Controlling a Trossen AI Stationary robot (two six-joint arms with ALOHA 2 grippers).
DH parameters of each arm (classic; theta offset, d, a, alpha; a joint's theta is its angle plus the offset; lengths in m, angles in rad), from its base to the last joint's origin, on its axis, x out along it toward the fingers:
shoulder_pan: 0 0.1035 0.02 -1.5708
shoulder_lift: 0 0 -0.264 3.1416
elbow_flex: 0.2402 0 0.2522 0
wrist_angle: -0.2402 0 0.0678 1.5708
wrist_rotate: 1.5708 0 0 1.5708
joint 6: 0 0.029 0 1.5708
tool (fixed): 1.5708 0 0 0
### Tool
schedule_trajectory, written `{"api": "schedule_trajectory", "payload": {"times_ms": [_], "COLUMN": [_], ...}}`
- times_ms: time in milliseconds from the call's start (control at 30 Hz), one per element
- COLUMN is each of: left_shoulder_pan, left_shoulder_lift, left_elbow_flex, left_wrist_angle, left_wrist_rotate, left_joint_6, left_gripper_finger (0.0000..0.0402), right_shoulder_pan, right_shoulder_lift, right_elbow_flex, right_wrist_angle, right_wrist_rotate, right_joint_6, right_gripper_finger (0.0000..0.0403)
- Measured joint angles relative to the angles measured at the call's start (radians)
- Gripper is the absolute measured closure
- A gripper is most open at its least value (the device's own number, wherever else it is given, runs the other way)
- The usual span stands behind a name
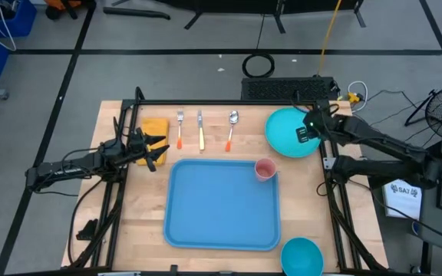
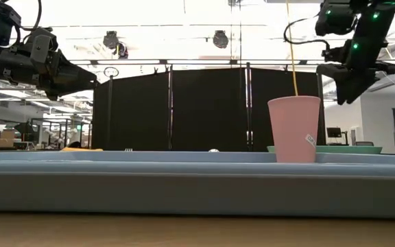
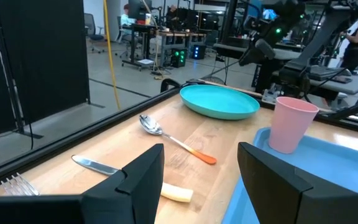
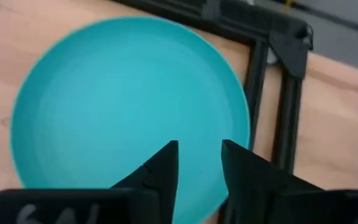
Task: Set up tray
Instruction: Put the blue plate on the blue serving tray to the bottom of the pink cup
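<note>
My right gripper (image 4: 197, 163) hangs above the teal plate (image 4: 123, 93), fingers narrowly parted, empty; my wrist hides the plate's near edge. The tray (image 1: 221, 207) lies between my right gripper and my left one (image 3: 197, 168), which gapes wide.

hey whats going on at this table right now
A two-armed robot is laying out a large flat sky-blue plastic tray on a wooden table. A pink plastic cup already stands in the tray's far right corner. The right gripper hovers open above the round teal plate, holding nothing. The left gripper waits open near the yellow cloth. The fork, knife and spoon lie beyond the tray.
</note>
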Motion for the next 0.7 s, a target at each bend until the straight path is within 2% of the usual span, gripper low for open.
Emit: {"api": "schedule_trajectory", "payload": {"times_ms": [133,267,400,600,700], "left_shoulder_pan": [0.000,0.000,0.000,0.000,0.000], "left_shoulder_lift": [0.000,0.000,0.000,0.000,0.000], "left_elbow_flex": [0.000,0.000,0.000,0.000,0.000], "left_wrist_angle": [0.000,0.000,0.000,0.000,0.000], "left_wrist_rotate": [0.000,0.000,0.000,0.000,0.000], "left_joint_6": [-0.018,-0.018,-0.018,-0.017,-0.016], "left_gripper_finger": [0.0192,0.0192,0.0192,0.0192,0.0192], "right_shoulder_pan": [-0.106,-0.180,-0.216,-0.234,-0.244], "right_shoulder_lift": [0.057,0.130,0.189,0.254,0.271], "right_elbow_flex": [0.007,-0.002,-0.003,-0.006,-0.019], "right_wrist_angle": [-0.079,-0.125,-0.116,-0.108,-0.089], "right_wrist_rotate": [-0.103,-0.144,-0.139,-0.048,-0.036], "right_joint_6": [0.021,0.027,0.014,0.000,-0.004], "right_gripper_finger": [0.0244,0.0216,0.0207,0.0217,0.0219]}}
